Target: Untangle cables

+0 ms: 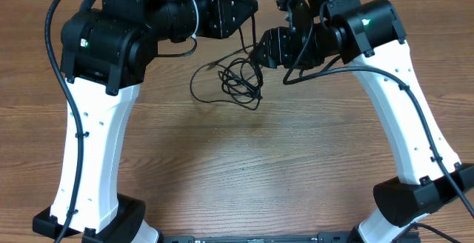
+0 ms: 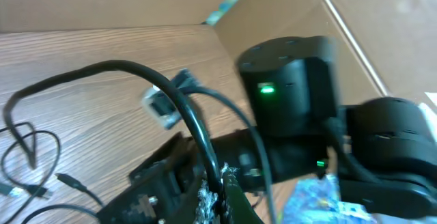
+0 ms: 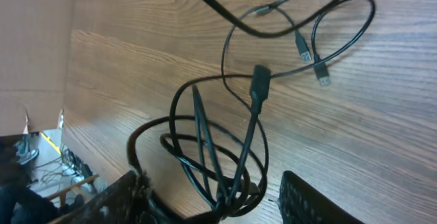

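Wood-grain table (image 1: 222, 169) carries thin, glossy black cables (image 1: 241, 84) at its far side between the arms: a knotted coil whose slack loop trails toward the left arm. The right gripper (image 3: 208, 183) is spread around the coil. The left gripper (image 1: 252, 10) is clenched on one raised strand. Small silver plugs (image 3: 304, 50) lie flat.

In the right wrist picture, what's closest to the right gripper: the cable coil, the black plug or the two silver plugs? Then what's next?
1. cable coil, between the right gripper fingers, bottom middle.
2. black plug, middle of the picture, above the coil.
3. two silver plugs, upper right; those two are too close to call.
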